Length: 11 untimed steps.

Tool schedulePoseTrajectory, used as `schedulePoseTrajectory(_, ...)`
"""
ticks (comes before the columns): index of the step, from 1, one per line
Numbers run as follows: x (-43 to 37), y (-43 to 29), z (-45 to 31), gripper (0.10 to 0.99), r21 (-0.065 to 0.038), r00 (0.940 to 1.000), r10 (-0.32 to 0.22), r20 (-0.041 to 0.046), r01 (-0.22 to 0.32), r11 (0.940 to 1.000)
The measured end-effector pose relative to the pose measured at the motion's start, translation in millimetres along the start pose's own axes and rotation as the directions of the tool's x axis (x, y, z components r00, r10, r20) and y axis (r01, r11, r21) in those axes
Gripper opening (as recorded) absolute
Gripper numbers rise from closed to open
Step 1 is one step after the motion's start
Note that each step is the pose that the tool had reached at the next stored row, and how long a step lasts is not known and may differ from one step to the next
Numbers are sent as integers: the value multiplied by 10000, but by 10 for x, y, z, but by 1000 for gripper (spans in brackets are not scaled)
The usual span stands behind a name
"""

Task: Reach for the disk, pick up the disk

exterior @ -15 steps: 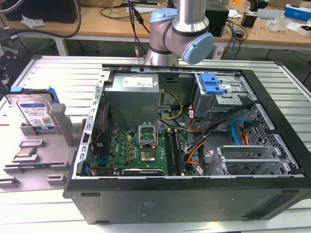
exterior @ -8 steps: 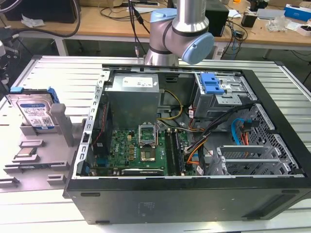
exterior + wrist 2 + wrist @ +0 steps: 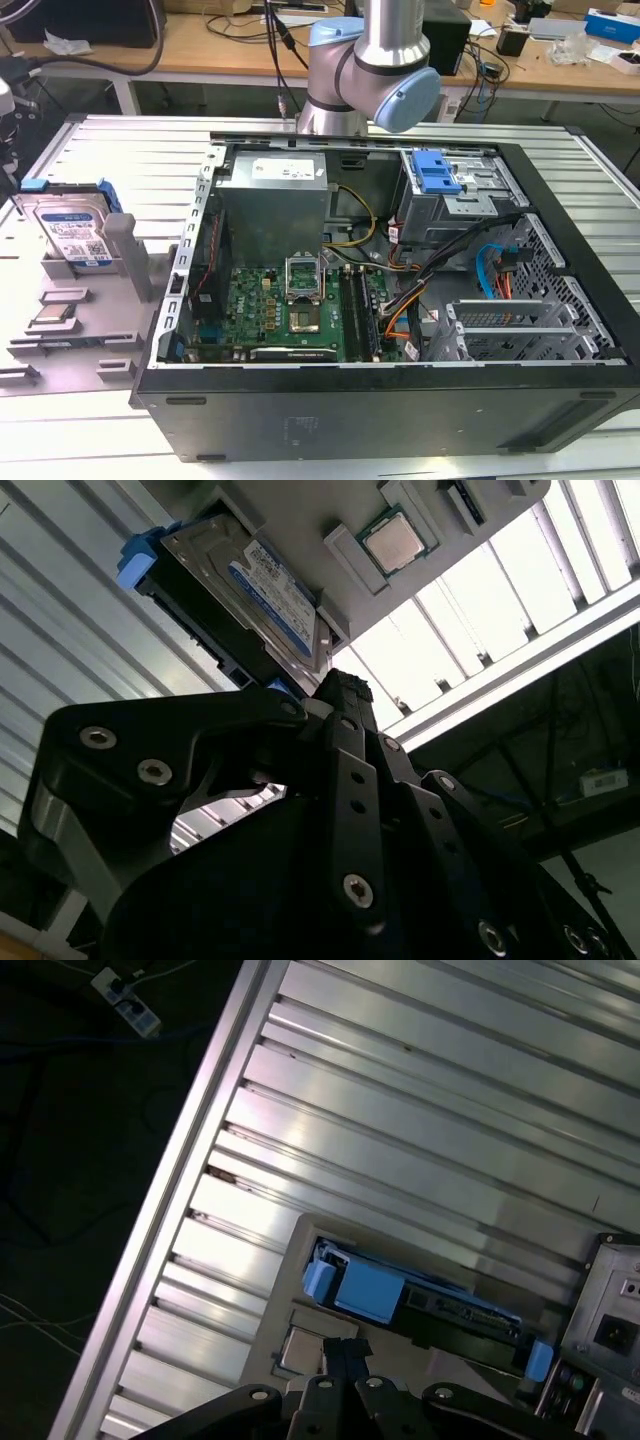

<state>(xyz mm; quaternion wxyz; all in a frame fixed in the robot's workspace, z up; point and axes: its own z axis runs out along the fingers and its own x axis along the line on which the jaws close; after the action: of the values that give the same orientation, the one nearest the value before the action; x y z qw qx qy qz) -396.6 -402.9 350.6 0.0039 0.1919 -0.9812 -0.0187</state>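
Ribbed metal table, disk on edge in grey holder, fingers clenched empty.

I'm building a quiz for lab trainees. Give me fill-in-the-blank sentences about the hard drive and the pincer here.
1. The flat silver hard drive is framed by a plastic bracket coloured ___.
2. It stands in a grey holder, on the exterior view's ___ of the open black computer case.
3. The black pincer grips ___.
Missing: blue; left; nothing.
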Motion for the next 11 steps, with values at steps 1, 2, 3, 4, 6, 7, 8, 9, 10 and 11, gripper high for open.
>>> schedulePoseTrajectory(1,0,0,0,106,0,10000,-40,-2,40,10000)
schedulePoseTrajectory(2,0,0,0,106,0,9999,-116,-4,116,9999)
schedulePoseTrajectory(3,0,0,0,106,0,9998,-205,-8,205,9998)
schedulePoseTrajectory(4,0,0,0,106,0,9997,-253,-9,253,9997)
schedulePoseTrajectory(6,0,0,0,106,0,9994,-349,-13,349,9994)
schedulePoseTrajectory(7,0,0,0,106,-1,9992,-406,-15,406,9992)
schedulePoseTrajectory(8,0,0,0,106,0,9988,-497,-18,497,9988)
schedulePoseTrajectory(9,0,0,0,106,0,9985,-545,-21,545,9985)
schedulePoseTrajectory(10,0,0,0,106,0,9982,-591,-22,591,9982)
schedulePoseTrajectory(11,0,0,0,106,-1,9978,-658,-25,658,9978)
